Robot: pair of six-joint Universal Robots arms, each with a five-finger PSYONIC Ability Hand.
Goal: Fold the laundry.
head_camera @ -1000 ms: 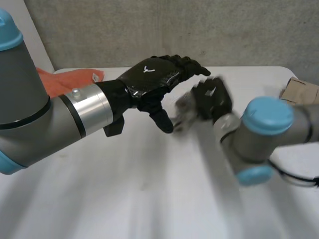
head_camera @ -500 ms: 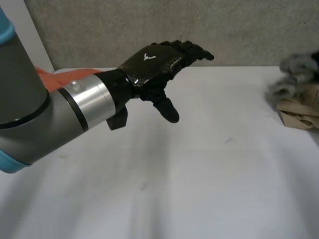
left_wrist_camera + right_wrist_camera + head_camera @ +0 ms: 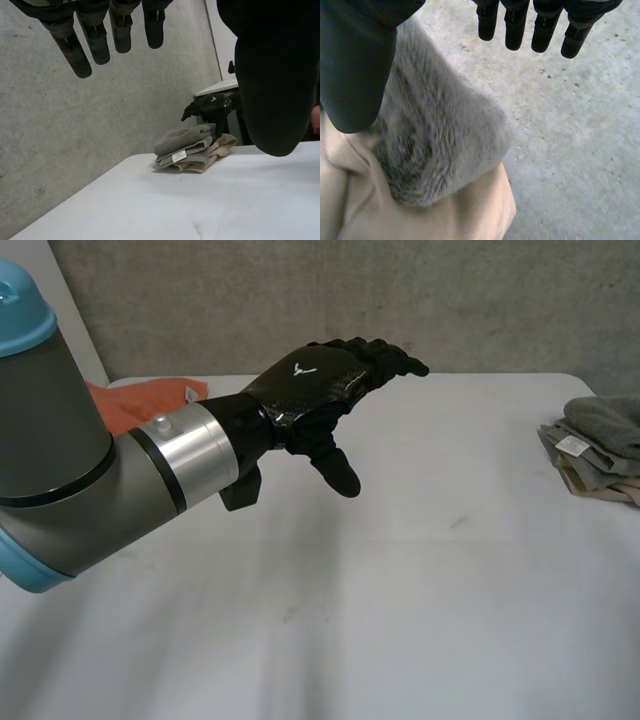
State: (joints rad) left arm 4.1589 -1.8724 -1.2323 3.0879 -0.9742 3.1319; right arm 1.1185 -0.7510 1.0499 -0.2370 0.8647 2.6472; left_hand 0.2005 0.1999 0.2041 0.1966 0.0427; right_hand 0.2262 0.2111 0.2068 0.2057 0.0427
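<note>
On table (image 3: pixel 400 620), 2 stacked cloths (image 3: pixel 598 440), 1 orange cloth (image 3: pixel 135 402)

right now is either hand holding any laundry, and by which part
Nothing is held. The left hand is open above the table; the right hand is open over the grey towel.

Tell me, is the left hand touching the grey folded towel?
Apart. The head view shows the left hand above the middle of the table and the grey folded towel on the beige cloth at the right edge, bare table between them.
</note>
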